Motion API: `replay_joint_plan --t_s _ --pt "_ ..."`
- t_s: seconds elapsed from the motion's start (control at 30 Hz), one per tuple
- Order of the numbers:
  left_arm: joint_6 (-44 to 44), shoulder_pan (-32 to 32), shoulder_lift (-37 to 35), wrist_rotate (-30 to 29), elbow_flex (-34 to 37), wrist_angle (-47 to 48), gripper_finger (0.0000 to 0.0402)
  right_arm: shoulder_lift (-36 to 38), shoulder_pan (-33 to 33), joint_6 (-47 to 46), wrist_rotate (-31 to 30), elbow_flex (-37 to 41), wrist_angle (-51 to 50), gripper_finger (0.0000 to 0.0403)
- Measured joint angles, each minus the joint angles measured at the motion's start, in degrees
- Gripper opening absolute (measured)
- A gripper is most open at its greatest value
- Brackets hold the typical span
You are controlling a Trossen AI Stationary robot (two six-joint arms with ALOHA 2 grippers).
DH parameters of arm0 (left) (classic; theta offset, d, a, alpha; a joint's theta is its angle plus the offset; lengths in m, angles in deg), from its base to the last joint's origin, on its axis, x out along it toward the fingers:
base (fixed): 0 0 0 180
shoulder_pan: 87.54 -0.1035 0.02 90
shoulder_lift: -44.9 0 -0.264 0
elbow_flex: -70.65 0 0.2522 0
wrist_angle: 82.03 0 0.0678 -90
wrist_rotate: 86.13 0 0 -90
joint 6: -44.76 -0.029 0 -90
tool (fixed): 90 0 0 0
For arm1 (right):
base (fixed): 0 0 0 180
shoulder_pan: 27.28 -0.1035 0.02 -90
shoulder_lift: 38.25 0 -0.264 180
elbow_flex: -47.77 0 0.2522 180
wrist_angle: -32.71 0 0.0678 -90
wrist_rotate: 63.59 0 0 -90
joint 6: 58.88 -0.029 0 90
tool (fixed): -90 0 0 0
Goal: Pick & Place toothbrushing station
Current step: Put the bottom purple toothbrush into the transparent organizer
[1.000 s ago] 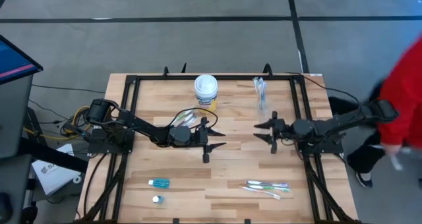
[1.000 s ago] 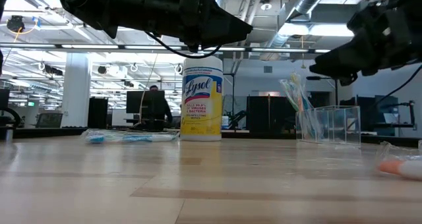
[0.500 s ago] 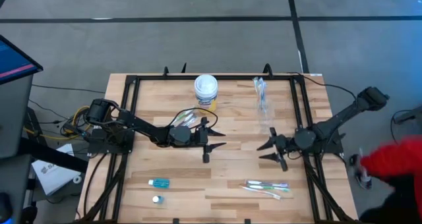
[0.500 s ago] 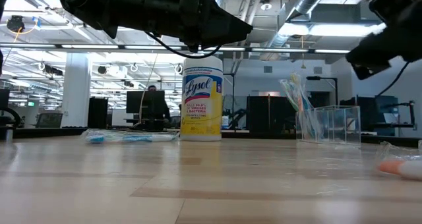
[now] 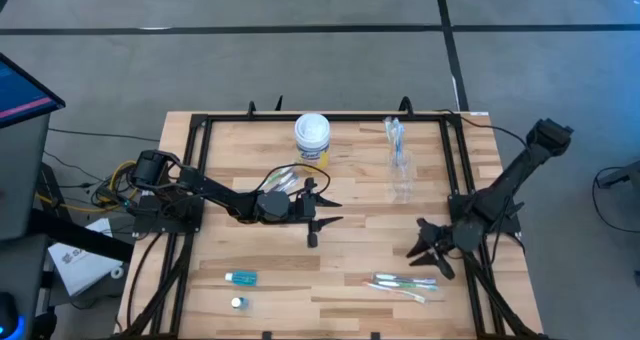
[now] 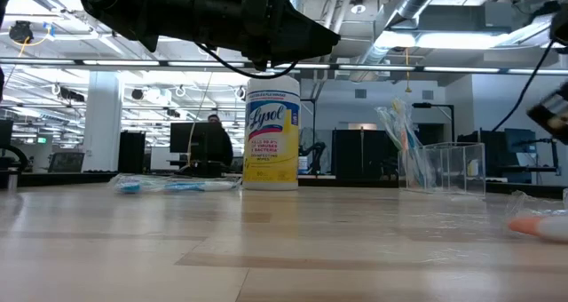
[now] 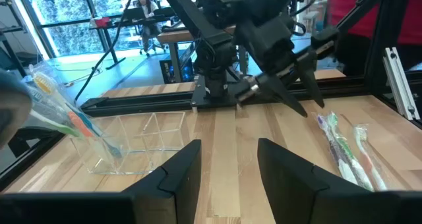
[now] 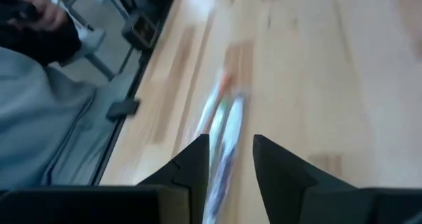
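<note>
Approach step in hand, judged from the layout: right hand (image 5: 428,252) hangs just above the loose toothbrushes (image 5: 405,284) lying at the near right of the desk (image 5: 360,195), fingers parted and grasping nothing. Next move calls for lowering onto one brush and clenching across its handle. Left hand (image 5: 318,213) waits at mid-desk, released and empty. Clear cup (image 5: 400,165) holding brushes stands at far right; small blue tube (image 5: 241,277) lies near left. Canister (image 6: 272,133) label reads "Lysol".
</note>
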Motion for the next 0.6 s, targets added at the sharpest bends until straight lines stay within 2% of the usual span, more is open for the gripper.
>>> replay_joint_plan --t_s 0.4,0.6 --pt "0.02 0.0 0.0 0.0 0.0 0.0 0.0142 -10.85 -8.61 -19.52 0.04 0.0 0.43 0.0093" --pt "0.01 0.0 0.0 0.0 0.0 0.0 0.0142 -13.3 -9.97 -22.17 0.97 0.0 4.12 0.0093"
